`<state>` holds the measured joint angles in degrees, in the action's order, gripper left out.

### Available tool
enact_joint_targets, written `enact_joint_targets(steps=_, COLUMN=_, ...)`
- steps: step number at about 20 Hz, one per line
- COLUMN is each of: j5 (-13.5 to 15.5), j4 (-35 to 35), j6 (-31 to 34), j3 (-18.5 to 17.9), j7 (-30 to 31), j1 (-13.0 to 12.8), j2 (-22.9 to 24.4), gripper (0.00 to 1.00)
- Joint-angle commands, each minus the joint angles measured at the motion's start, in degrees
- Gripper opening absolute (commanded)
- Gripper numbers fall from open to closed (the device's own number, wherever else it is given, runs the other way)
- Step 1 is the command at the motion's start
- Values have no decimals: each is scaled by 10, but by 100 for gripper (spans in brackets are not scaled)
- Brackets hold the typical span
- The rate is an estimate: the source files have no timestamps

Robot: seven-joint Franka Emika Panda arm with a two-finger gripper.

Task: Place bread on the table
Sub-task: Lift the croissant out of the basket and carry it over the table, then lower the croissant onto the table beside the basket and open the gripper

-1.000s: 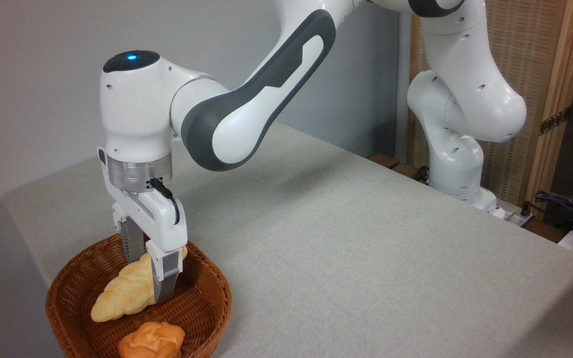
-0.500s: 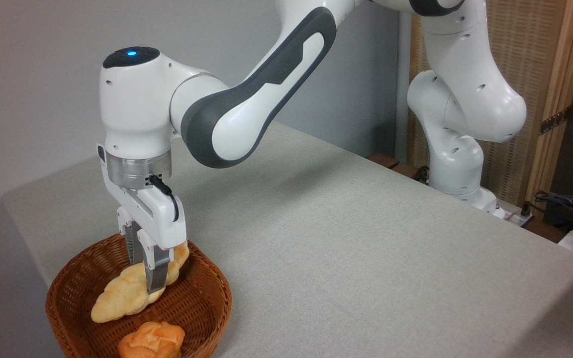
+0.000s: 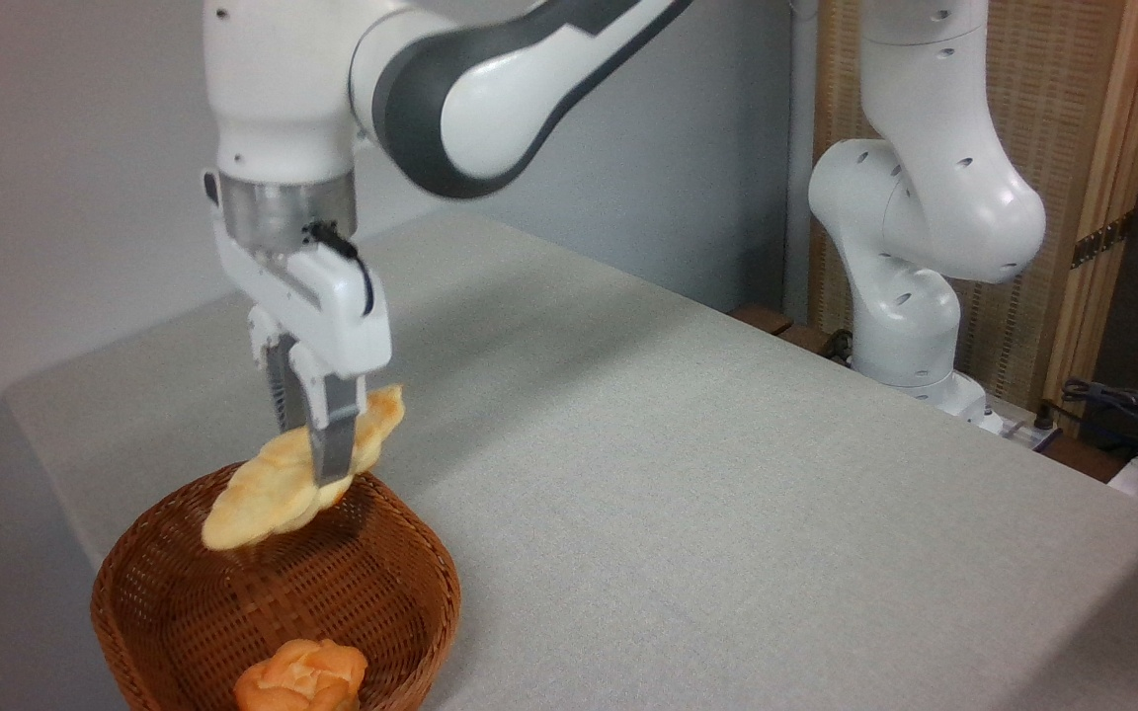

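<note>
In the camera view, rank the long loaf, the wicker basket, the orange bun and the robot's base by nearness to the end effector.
1. The loaf, clamped in the end effector, hanging tilted above the basket.
2. The basket, directly below on the table's left end.
3. The bun, at the basket's front, at the picture's bottom edge.
4. The robot's base, far right, past the table's edge.

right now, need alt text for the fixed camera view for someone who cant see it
A white robot arm's gripper holds a long pale golden bread in the air above a brown wicker basket. A small orange bun lies in the basket, which sits at the near left of a grey cloth-covered table.
</note>
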<state>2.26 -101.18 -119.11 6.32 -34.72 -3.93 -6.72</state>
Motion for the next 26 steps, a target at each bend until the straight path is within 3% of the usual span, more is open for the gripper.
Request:
enact_joint_targets(steps=1, j5=-2, j4=-16, j6=60, j3=-3, j7=0, j1=0, j2=45, gripper=45)
enact_joint_targets(steps=4, j5=-2, j4=-46, j6=101, j3=-2, j7=0, j1=0, j2=76, gripper=45)
enact_joint_targets(steps=9, j5=24, j4=-131, j6=129, j3=-3, j7=1, j1=-3, j2=136, gripper=45)
enact_joint_targets(steps=12, j5=24, j4=-161, j6=130, j3=-2, j7=3, j1=-23, j2=145, gripper=48)
enact_joint_targets(steps=13, j5=24, j4=-165, j6=129, j3=-1, j7=3, j1=-28, j2=145, gripper=56)
enact_joint_targets(steps=15, j5=24, j4=-166, j6=125, j3=-1, j7=4, j1=-29, j2=140, gripper=88)
enact_joint_targets(steps=16, j5=24, j4=-165, j6=119, j3=0, j7=4, j1=-29, j2=137, gripper=100)
enact_joint_targets(steps=26, j5=26, j4=-162, j6=92, j3=1, j7=1, j1=-41, j2=121, gripper=100)
